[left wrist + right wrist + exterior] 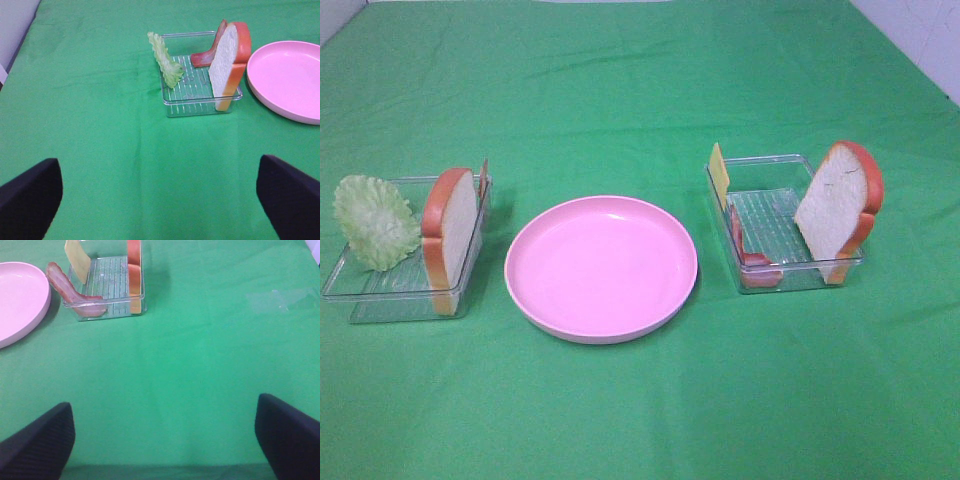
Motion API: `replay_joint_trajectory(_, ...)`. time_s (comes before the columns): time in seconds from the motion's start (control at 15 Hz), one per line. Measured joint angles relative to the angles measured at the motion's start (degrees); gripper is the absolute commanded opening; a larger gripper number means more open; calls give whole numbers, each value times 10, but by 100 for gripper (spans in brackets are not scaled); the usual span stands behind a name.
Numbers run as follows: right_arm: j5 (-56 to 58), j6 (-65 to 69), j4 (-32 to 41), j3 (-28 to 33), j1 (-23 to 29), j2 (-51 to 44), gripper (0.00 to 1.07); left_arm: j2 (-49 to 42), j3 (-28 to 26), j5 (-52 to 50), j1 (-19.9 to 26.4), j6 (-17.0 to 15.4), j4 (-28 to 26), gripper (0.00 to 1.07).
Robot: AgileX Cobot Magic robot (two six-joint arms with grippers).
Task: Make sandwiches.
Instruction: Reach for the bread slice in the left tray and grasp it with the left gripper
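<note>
The sandwich parts stand apart in two clear trays. The left tray [395, 305] [197, 107] holds ruffled lettuce [375, 222] [166, 61], an upright bread slice [450, 235] [227, 60] and a bacon strip [206, 54] behind it. In the right tray [800, 278] [107, 312] are yellow cheese [719, 172] [77, 255], bacon [752, 258] [70, 287] and a leaning bread slice [838, 210] [133, 275]. My left gripper [160, 200] and right gripper [165, 440] hang open and empty over bare cloth, short of their trays. Neither shows in the high view.
A round pink plate [600, 265] [290, 80] [20, 295] sits between the trays with nothing on it. Green cloth [640, 90] covers the whole table. A pale wall shows at the far right corner.
</note>
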Motion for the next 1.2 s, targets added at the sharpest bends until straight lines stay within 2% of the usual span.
replay_joint_trajectory(0.73, 0, 0, 0, 0, 0, 0, 93, 0, 0, 0, 0, 0, 0, 101)
replay_joint_trajectory(0.87, 0, 0, 0, 0, 0, 0, 93, 9, -2, 0, 0, 10, 1, 101)
replay_joint_trajectory(1.13, 0, 0, 0, 0, 0, 0, 93, 143, -72, 39, 0, 22, 2, 101)
replay_joint_trajectory(1.2, 0, 0, 0, 0, 0, 0, 93, 208, -100, 60, 0, 23, 2, 101)
